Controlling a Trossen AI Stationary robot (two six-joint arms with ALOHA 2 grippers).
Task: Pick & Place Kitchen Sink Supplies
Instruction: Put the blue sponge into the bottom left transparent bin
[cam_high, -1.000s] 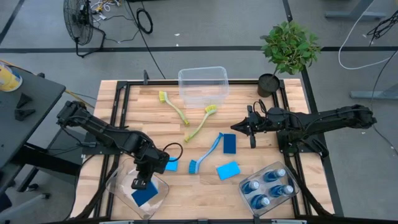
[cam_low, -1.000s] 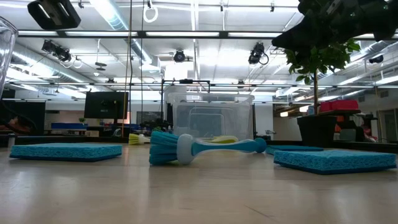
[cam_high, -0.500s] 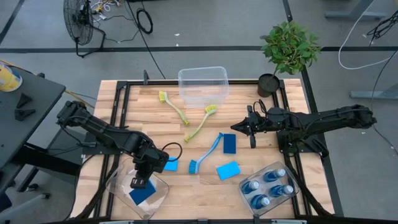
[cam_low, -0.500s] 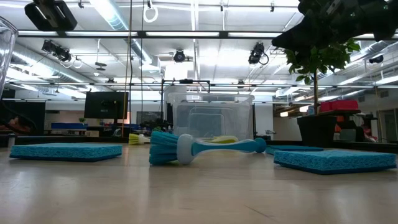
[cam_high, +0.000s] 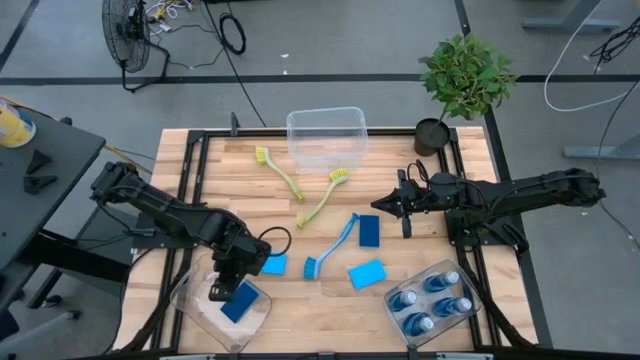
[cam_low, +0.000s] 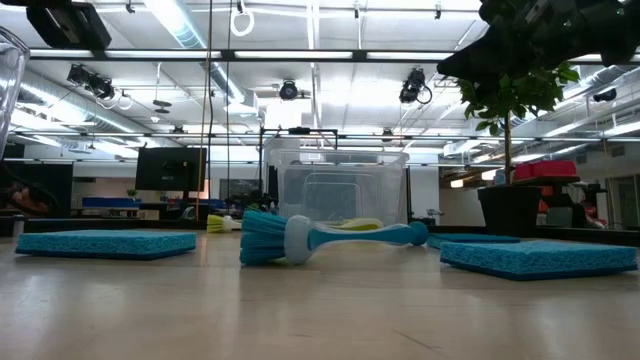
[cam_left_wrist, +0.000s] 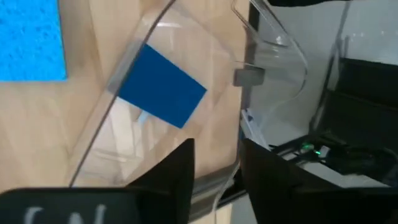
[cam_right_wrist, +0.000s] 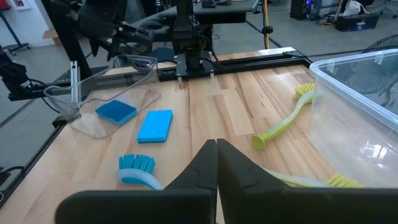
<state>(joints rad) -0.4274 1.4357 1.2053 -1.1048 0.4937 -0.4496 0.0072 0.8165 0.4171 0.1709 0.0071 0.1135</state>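
My left gripper (cam_high: 226, 287) hovers open over the clear bin (cam_high: 196, 300) at the table's near left corner. A dark blue sponge (cam_high: 243, 300) lies flat on that bin's floor, also seen in the left wrist view (cam_left_wrist: 161, 93), ahead of my fingertips. My right gripper (cam_high: 403, 206) waits shut above the table's right half, next to another dark blue sponge (cam_high: 368, 230). Two light blue sponges (cam_high: 273, 264) (cam_high: 366, 273), a blue brush (cam_high: 333, 246) and two yellow-green brushes (cam_high: 279, 171) (cam_high: 323, 197) lie on the wood. Several blue bottles (cam_high: 432, 300) stand in a clear tray.
An empty clear bin (cam_high: 326, 135) stands at the far edge, with a potted plant (cam_high: 462, 80) at the far right corner. The bottle tray (cam_high: 470, 318) fills the near right corner. Black rails (cam_high: 190, 190) run along the table's sides. Bare wood lies between the brushes and the left rail.
My left gripper has opened a little over the near left bin. The dark blue sponge under it has shifted toward the bin's right side and now lies flat, clear of the fingers. My right arm has kept still.
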